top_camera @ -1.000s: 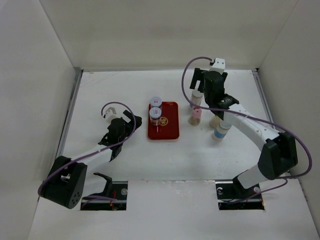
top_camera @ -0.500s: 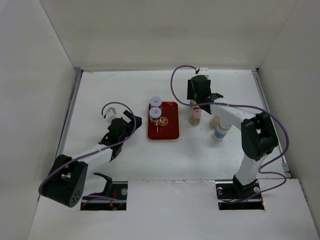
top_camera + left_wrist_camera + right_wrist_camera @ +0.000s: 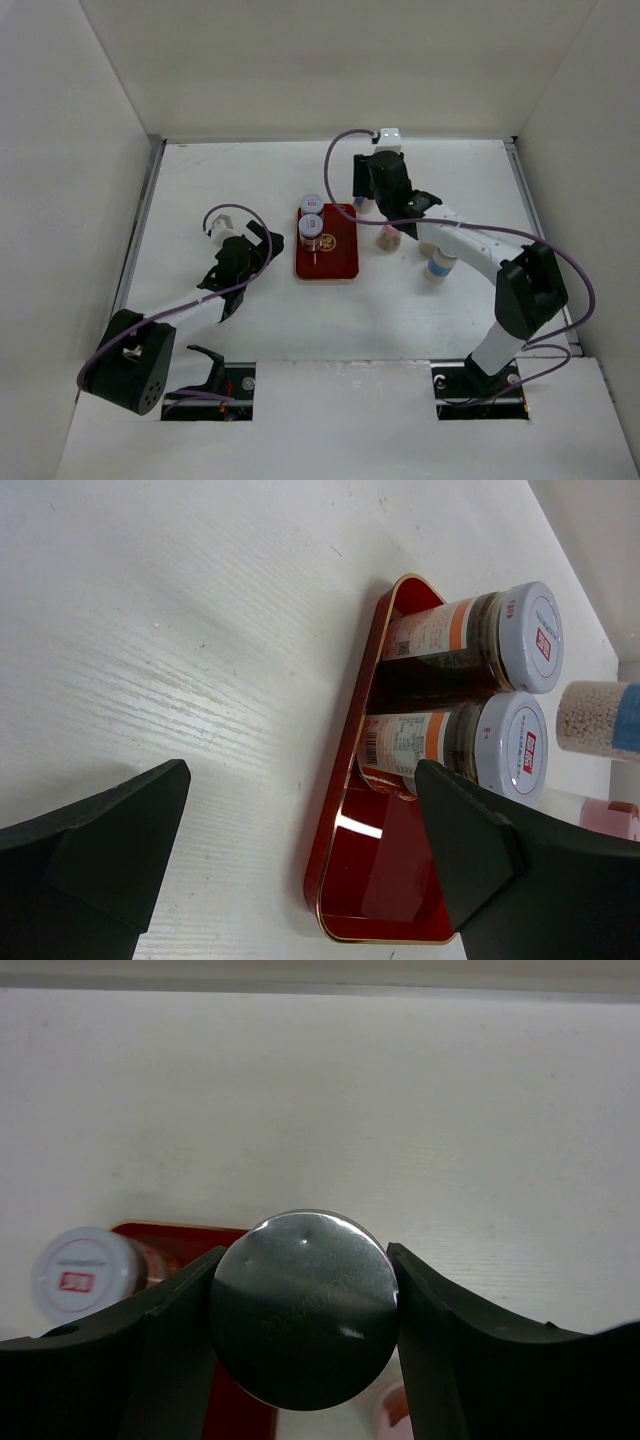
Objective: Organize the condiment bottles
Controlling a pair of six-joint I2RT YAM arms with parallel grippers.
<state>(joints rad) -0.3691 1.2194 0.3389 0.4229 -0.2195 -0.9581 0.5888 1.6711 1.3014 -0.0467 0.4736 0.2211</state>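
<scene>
A red tray [image 3: 338,256] lies mid-table with two grey-capped jars [image 3: 312,203] [image 3: 310,228] standing at its far left end. My right gripper [image 3: 363,198] is shut on a jar with a shiny grey cap [image 3: 303,1308] and holds it just right of the tray's far end. A pink-capped jar [image 3: 390,237] and a blue-labelled jar [image 3: 438,265] stand right of the tray. My left gripper [image 3: 256,246] is open and empty, left of the tray. In the left wrist view its fingers [image 3: 110,830] frame mostly bare table, with the tray [image 3: 385,890] and both jars [image 3: 470,630] [image 3: 450,748] at the right.
White walls close in the table at the back and both sides. The right arm reaches across the pink-capped and blue-labelled jars. Bare table lies between the left gripper and the tray [image 3: 165,1232].
My right gripper has moved left from the group of jars toward the tray, carrying the grey-capped jar. The left arm has not moved.
</scene>
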